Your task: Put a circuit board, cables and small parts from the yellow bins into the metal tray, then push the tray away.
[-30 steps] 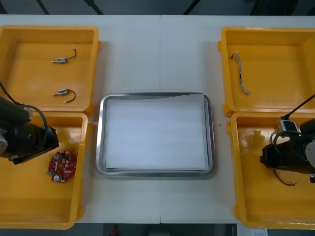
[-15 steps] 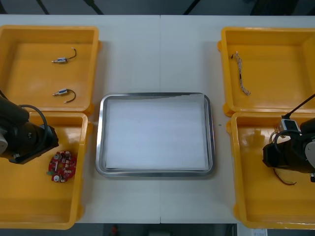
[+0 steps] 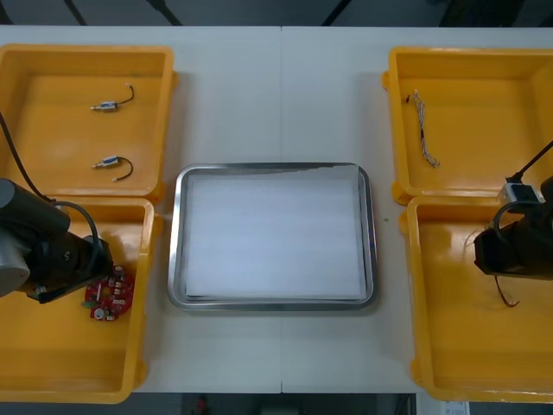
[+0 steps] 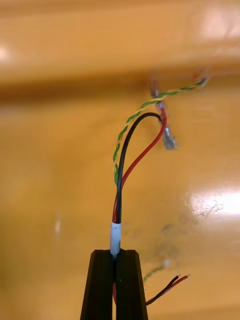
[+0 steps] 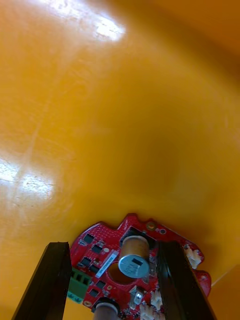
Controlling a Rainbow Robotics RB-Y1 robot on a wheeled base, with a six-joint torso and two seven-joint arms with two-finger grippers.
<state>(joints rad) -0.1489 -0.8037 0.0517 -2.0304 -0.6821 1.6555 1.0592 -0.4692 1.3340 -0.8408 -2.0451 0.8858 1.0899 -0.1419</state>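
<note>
L gripper [image 5: 112, 245] sits at the left edge of the front view, low in the lower-left yellow bin [image 3: 52, 363]. Its jaws are spread wide, w/ the red circuit board [image 3: 108, 294] btwn the two fingers [image 5: 47, 280]. The wrist view shows the board flat on the bin floor. Can't tell if the fingers touch its rim.

R gripper [image 4: 115, 252] is at the right edge of the front view, over the lower-right yellow bin [image 3: 458, 346]. It's clamped tight on a cable bundle [image 4: 115, 235] of red, black and twisted yellow-green wires, pinched at a white sleeve. The wires arc out past the fingertips above the bin floor. In the front view a loose red end hangs just below the gripper.

The metal tray [image 3: 181, 242] is at frame centre on the table [image 3: 276, 95], white inside, w/ nothing in it.

The upper-left bin [image 3: 52, 138] holds two small metal parts [image 3: 105, 105], each w/ a short black lead, one above the other and well apart. The upper-right bin [image 3: 484, 173] holds one thin twisted cable [image 3: 423, 138] near its left side.
</note>
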